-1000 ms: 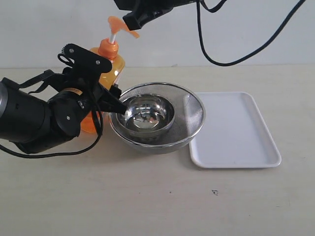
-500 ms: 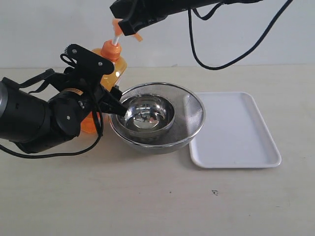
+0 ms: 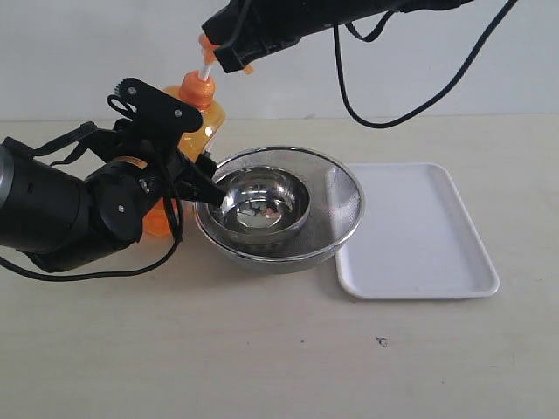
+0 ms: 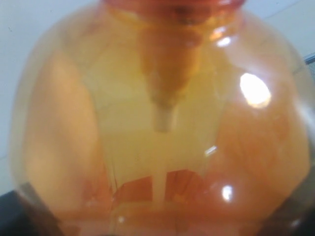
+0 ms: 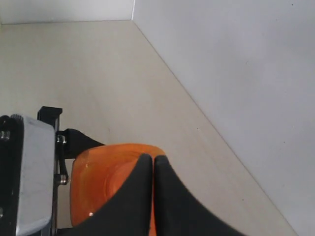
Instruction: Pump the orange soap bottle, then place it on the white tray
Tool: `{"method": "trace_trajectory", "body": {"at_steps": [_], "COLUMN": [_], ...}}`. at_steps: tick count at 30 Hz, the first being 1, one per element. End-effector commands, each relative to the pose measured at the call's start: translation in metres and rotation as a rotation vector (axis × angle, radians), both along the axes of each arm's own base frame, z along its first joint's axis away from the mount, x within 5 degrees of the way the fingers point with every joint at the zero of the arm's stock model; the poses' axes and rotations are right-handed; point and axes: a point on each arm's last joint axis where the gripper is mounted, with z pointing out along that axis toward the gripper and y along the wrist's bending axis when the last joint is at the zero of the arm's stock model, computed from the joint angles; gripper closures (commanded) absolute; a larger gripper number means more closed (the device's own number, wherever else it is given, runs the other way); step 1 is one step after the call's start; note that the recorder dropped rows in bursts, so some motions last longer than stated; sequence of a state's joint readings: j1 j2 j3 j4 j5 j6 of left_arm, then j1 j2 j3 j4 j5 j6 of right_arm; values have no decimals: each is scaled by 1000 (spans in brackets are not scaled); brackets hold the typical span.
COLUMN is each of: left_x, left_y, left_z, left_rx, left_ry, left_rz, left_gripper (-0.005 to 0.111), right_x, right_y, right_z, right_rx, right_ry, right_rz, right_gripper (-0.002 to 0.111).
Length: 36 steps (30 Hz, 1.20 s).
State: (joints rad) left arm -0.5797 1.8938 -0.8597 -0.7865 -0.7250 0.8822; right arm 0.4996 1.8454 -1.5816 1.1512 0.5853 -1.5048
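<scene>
Jaws on our left arm point(image 3: 79, 214) are clamped around the body of the tall translucent orange plastic soap bottle point(image 3: 204, 118), and that arm's wrist camera sees little besides orange liquid. Jaws on our right arm point(image 3: 288, 17) are pressed together, tips meeting, and sit on top of the bottle's orange pump head point(image 5: 98, 179). We see the bottle held tilted at the pale table point(image 3: 262, 367), its top leaning toward the strainer, just beside the round steel mesh strainer point(image 3: 348, 205), on the side away from the flat white plastic tray point(image 3: 419, 227). That tray lies just beside the strainer's opposite side. Inside the strainer sits a smaller shiny steel bowl point(image 3: 266, 202).
</scene>
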Motion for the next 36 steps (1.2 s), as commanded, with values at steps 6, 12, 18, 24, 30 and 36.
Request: {"method": "trace_trajectory", "body": {"at_steps": [6, 12, 18, 24, 30, 36], "left_x": [4, 4, 4, 4, 3, 3], "left_y": [0, 0, -2, -4, -4, -4], "left_z": [12, 12, 13, 13, 13, 13], "left_rx": [6, 4, 0, -25, -25, -25], "left_ry": [-70, -72, -79, -79, -77, -77], "left_rz": [2, 0, -20, -28, -29, -29], "left_gripper": [102, 102, 102, 102, 102, 102], "right_x": [-1, 1, 2, 3, 4, 4], "right_y": [1, 5, 6, 7, 8, 8], "right_z": [-7, -21, -29, -37, -39, -39], "right_rx": [-34, -56, -68, -77, -85, -84], "right_ry": [39, 85, 107, 138, 139, 141], "right_rz": [23, 58, 67, 71, 71, 70], "right_gripper": [108, 108, 108, 108, 108, 108]}}
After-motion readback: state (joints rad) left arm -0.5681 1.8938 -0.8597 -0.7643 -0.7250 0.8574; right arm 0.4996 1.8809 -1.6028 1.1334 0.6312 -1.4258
